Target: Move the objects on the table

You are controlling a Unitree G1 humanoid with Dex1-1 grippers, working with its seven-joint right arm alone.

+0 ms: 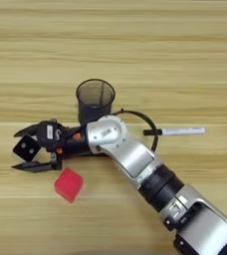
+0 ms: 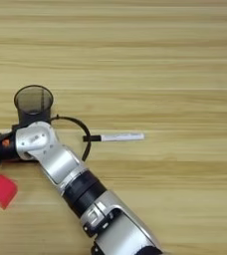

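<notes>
My right gripper (image 1: 16,150) reaches to the left over the table (image 1: 113,45), its two black fingers set above and below a small cube (image 1: 27,148). The cube shows a black face with two pale dots and is turned corner-up, its corners against both fingers. A red cube (image 1: 68,184) lies on the wood just below and right of the fingers, apart from them. A white marker with a black cap (image 1: 177,131) lies flat to the right of the forearm. In the right eye view the fingers are cut off at the left edge.
A black mesh cup (image 1: 95,99) stands upright just behind the wrist, close to the arm. A black cable (image 1: 146,121) loops from the wrist toward the marker's cap. My silver forearm (image 1: 135,162) crosses the lower right of the table.
</notes>
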